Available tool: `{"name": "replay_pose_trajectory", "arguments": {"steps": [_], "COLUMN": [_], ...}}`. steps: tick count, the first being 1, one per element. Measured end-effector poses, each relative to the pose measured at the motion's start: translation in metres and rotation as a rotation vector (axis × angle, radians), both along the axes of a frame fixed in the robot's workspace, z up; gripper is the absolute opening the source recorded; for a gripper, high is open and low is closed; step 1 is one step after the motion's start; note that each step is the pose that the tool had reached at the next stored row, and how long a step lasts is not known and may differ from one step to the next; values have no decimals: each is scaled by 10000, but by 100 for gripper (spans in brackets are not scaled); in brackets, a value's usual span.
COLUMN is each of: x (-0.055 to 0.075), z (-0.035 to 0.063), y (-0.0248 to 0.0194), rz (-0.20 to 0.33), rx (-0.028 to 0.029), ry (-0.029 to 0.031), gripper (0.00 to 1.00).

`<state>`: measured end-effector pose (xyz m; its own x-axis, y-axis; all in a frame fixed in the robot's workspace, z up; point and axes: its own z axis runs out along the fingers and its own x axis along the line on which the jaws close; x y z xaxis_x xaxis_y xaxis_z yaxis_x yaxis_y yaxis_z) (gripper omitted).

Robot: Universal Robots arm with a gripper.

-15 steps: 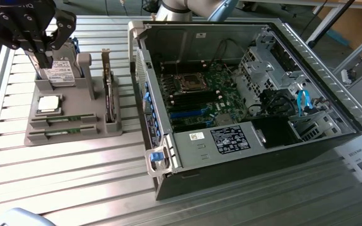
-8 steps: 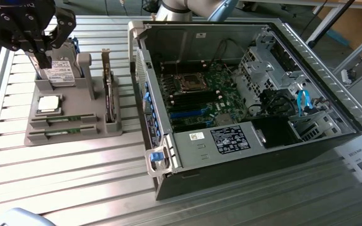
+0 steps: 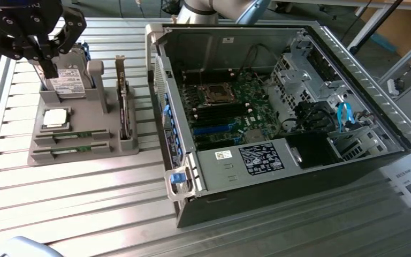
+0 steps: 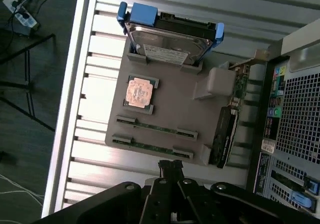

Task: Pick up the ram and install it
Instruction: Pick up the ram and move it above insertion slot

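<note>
Ram (image 3: 72, 151) lies slotted in grey holder (image 3: 84, 120), closed tool (image 3: 48, 69) hovering nearby

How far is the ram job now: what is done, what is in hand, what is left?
Done: nothing shows yet; both ram sticks lie in the gray holder. In hand: nothing; the pincer is shut and empty, above the holder. Left: picking up a ram stick and installing it in the open computer case.
</note>
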<state>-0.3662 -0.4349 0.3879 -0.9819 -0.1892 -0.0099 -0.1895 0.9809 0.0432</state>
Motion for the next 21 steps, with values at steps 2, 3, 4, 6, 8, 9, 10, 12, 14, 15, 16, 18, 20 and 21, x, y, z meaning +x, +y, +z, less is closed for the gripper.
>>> {"name": "replay_pose_trajectory", "arguments": {"steps": [2,3,4,6,8,9,10,12,14,15,16,18,20,21], "x": [0,0,0,0,0,0,0,0,0,0,0,0,0,0], "z": [-2,-2,-3,-4,-5,-6,-6,-8,-9,-9,-10,-11,-12,-12], "y": [0,0,0,0,0,0,0,0,0,0,0,0,0,0], "rz": [484,644,794,1101,1413,1562,1711,2010,2293,2451,2595,2897,3233,3398], "rx": [0,0,0,0,0,0,0,0,0,0,0,0,0,0], "ry": [0,1,0,1,0,1,0,0,0,0,0,0,0,1], "gripper": [10,10,10,10,10,10,10,10,10,10,10,10,10,10]}}
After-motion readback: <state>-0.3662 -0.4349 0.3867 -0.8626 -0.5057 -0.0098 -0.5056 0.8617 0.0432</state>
